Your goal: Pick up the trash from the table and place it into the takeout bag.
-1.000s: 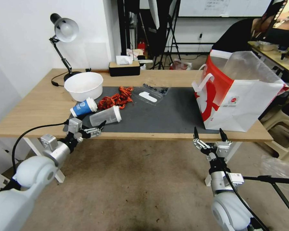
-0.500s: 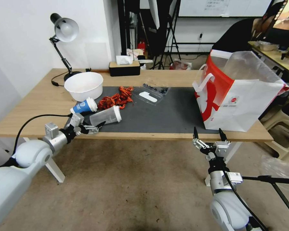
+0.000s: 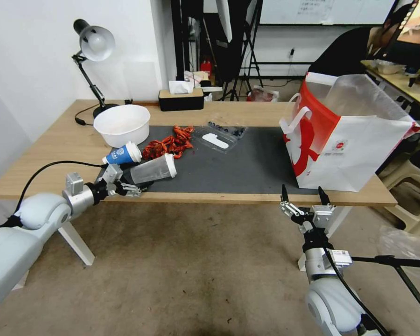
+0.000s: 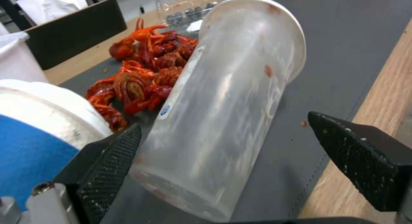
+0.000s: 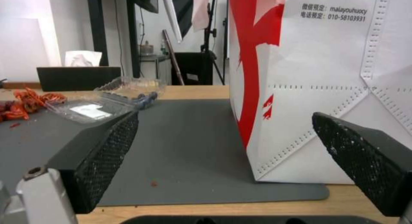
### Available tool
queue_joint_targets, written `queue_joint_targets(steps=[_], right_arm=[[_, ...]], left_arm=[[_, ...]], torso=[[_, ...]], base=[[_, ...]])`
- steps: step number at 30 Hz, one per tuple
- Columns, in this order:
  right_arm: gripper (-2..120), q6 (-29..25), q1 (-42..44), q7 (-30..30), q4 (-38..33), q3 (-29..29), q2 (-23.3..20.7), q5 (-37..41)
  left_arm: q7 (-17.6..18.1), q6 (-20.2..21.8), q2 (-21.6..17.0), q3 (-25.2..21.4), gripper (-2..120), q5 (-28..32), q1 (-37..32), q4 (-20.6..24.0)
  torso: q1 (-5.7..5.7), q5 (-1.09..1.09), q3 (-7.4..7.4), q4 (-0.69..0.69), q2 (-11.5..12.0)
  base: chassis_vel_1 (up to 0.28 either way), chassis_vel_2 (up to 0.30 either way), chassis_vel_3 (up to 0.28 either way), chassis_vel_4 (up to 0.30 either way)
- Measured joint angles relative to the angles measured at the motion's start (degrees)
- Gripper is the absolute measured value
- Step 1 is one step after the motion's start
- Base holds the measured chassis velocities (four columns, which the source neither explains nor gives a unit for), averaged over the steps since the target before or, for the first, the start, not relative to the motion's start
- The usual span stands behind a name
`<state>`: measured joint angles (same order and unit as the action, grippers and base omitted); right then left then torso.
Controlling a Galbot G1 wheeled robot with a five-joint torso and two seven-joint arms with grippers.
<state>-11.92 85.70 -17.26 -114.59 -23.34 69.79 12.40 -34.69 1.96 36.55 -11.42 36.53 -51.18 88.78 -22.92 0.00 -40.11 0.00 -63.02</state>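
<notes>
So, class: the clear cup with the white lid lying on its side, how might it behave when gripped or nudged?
The clear cup lies on its side on the mat, so a nudge would probably roll it. It looks empty and thin-walled: likely light, and it may flex if squeezed. The open left pincer straddles its base; the smooth wall could slip.

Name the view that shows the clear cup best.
The left wrist view: the clear cup lies on its side between the open left hand fingers, white lid outermost. The head view shows it small, beside the blue cup.
</notes>
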Motion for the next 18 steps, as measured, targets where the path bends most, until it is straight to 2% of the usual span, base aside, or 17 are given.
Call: queue_joint_targets(steps=[5,9,10,13,18], right_arm=[[100,0.00,-0.06,-0.04,0.03,-0.01,0.13,-0.14],[100,0.00,-0.07,-0.09,0.07,-0.01,0.19,-0.28],[100,0.00,-0.07,-0.09,0.07,-0.01,0.19,-0.28],[100,0.00,-0.07,-0.11,0.08,-0.01,0.25,-0.35],[100,0.00,-0.05,-0.16,0.10,0.01,0.41,-0.55]], left_arm=[[-0.94,-0.25,-0.09,1.78,91,-0.55,1.85,-1.12],[-2.73,-0.77,-0.73,3.18,72,-1.57,3.29,-2.70],[-2.73,-0.77,-0.73,3.18,72,-1.57,3.29,-2.70],[-3.90,-1.23,-1.14,3.79,58,-2.24,3.84,-3.57],[-4.55,-2.03,-1.38,3.80,53,-2.71,3.93,-3.85]], torso=[[0.00,0.00,0.00,-0.01,0.00],[0.00,0.00,0.00,0.00,0.00],[0.00,0.00,0.00,0.00,0.00],[0.00,0.00,0.01,0.00,0.00],[0.00,0.00,0.01,-0.01,0.00]], base=[[0.000,0.000,0.000,0.000],[0.000,0.000,0.000,0.000],[0.000,0.000,0.000,0.000],[0.000,0.000,0.000,0.000],[0.000,0.000,0.000,0.000]])
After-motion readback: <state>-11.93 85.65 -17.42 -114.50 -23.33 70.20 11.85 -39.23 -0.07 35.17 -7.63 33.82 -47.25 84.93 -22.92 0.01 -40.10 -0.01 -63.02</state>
